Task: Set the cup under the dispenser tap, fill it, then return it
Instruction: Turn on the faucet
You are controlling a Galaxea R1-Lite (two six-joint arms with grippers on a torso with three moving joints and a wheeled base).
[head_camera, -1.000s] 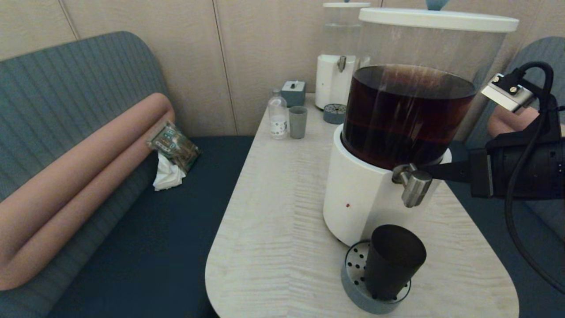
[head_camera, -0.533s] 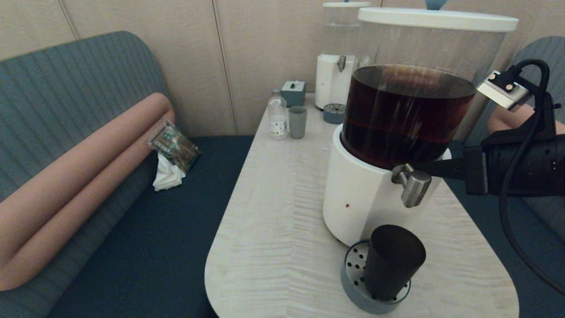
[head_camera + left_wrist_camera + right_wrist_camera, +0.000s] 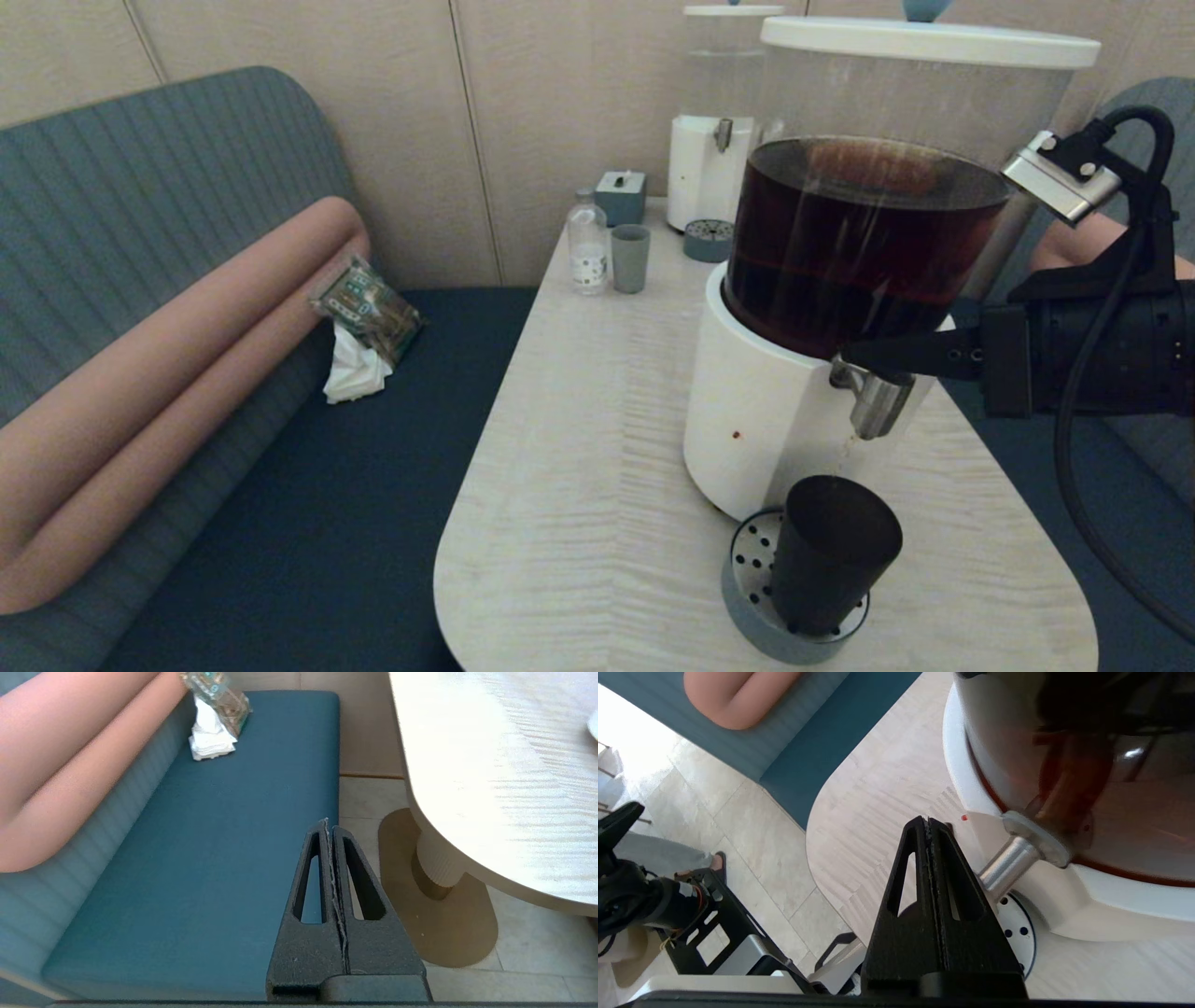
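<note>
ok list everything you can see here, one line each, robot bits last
cup: 1, matte black-brown, upright on the drip tray below the tap
dispenser tap: 1, brushed steel, front of the big dispenser
big dispenser: 1, white base, dark brown liquid, near end of table
drip tray: 1, grey, perforated, under the cup
small dispenser: 1, white base, clear tank, far end
grey tumbler: 1, grey-blue, far end
bottle: 1, clear, beside the tumbler
table: 1, pale wood
bench: 1, dark blue, left of table
packet: 1, greenish, on white tissue on the bench
right gripper: shut, tips over the tap
left gripper: shut, parked above the bench
</note>
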